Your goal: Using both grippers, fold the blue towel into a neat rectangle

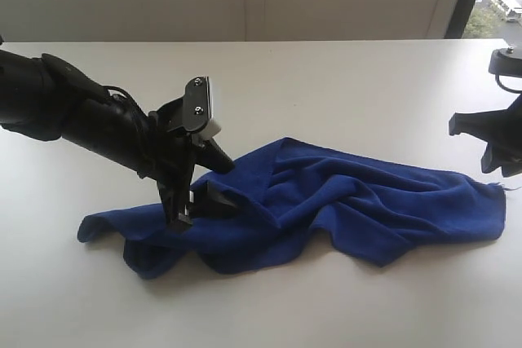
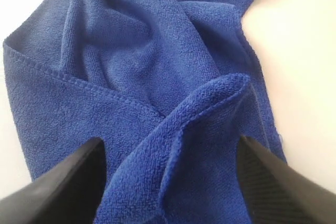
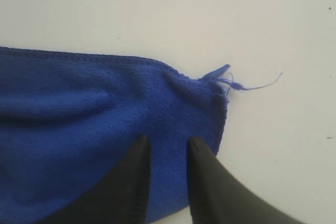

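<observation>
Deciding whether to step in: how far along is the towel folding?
Done: nothing yet; the deep-blue plush towel lies crumpled and unfolded on the white table. In hand: the left gripper has its jaws wide open around a raised ridge of cloth; the right gripper, jaws slightly parted, is poised over the frayed corner. Left: grasp, spread flat, fold.

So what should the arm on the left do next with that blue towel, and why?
Probably close the left gripper. Its jaws stand wide open, one finger on each side of a raised fold of the crumpled blue towel, so a pinch would likely catch that edge. The right gripper hovers over the frayed corner at the other end, jaws slightly apart, apparently not gripping.
</observation>
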`<state>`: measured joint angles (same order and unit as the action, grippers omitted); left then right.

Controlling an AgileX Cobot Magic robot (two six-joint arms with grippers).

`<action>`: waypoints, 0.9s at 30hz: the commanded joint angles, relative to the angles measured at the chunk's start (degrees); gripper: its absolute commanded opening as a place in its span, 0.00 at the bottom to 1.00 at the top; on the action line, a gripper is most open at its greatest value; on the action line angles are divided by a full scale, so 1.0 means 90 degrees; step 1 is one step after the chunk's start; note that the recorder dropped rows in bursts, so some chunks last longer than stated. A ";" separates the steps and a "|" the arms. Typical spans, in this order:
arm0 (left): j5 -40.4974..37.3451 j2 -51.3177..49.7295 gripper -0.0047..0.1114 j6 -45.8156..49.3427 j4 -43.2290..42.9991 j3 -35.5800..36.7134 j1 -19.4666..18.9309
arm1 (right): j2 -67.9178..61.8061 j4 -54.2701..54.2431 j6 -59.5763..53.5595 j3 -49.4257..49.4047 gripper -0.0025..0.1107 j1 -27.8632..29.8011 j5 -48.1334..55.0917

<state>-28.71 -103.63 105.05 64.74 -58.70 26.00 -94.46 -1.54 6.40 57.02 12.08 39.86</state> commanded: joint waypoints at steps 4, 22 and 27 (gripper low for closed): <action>-0.0132 0.0021 0.60 0.0147 0.0123 -0.0008 0.0044 | 0.0002 -0.0015 0.0003 0.0022 0.24 0.0057 -0.0035; -0.0147 -0.0091 0.47 0.0153 0.0132 -0.0008 0.0044 | 0.0002 -0.0015 -0.0019 0.0022 0.24 0.0057 -0.0036; -0.0163 -0.0373 0.47 0.0178 0.0132 -0.0008 0.0044 | 0.0002 -0.0015 -0.0019 0.0022 0.24 0.0057 -0.0036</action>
<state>-28.83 -106.65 106.48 64.85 -58.70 26.00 -94.46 -1.54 6.40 57.02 12.08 39.86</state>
